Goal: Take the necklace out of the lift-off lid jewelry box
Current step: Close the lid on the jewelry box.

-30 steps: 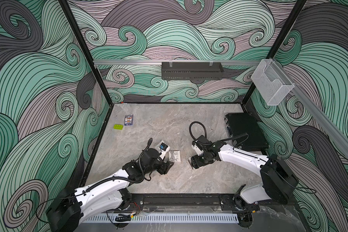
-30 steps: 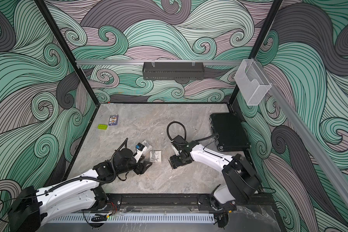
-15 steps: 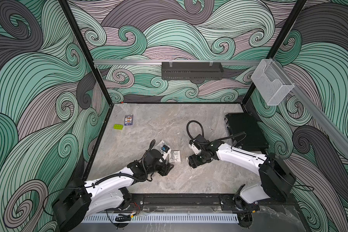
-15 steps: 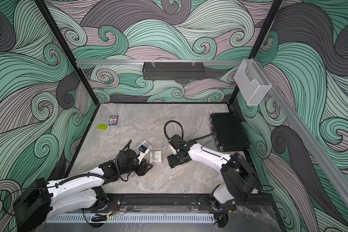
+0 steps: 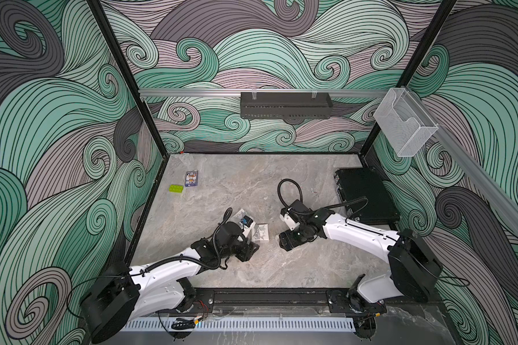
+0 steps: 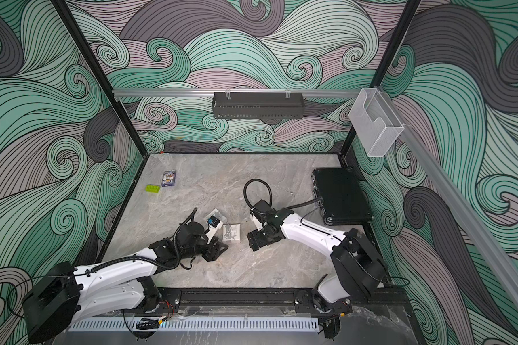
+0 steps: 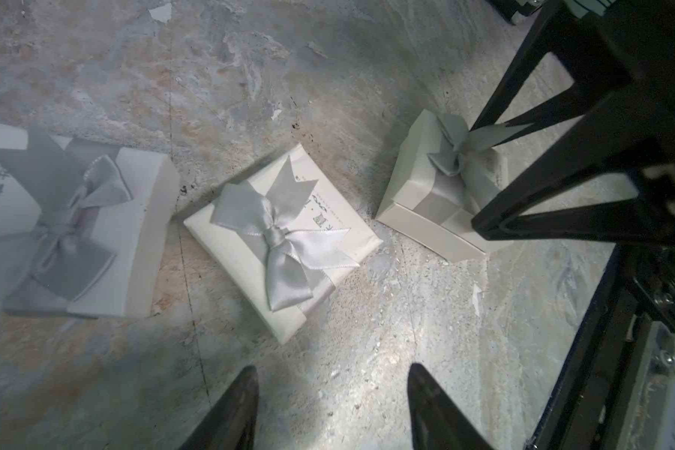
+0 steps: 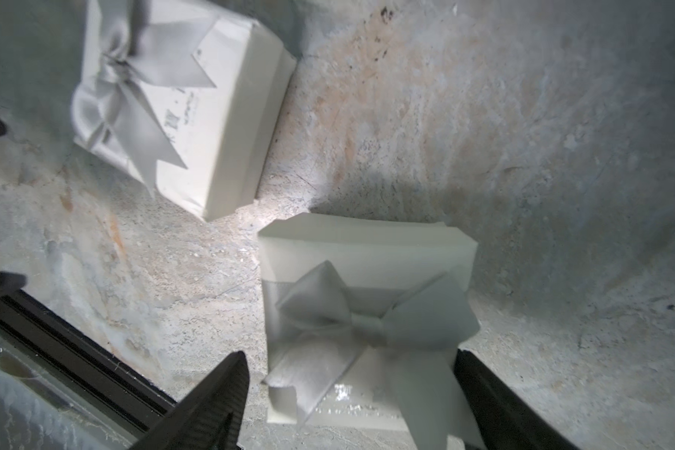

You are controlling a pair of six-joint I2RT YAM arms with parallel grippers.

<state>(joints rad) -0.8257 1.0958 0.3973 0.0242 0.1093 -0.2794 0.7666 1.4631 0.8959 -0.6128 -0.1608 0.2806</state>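
Observation:
Three cream jewelry boxes with grey ribbon bows lie close together, all with lids on; the necklace is hidden. In the right wrist view, one box sits between my right gripper's open fingers, with a gap on one side. The same box shows under those fingers in the left wrist view. The middle box shows in both top views. My left gripper is open over bare table, just short of that box. In the top views the left gripper and right gripper flank it.
The third box lies beside the middle one, mostly hidden by my left wrist in the top views. A black case lies at the right wall. A green brick and a card pack sit at the back left.
My right gripper has shifted slightly left towards the boxes and its fingers have spread wider. The left gripper has come down, its fingers narrowing a little.

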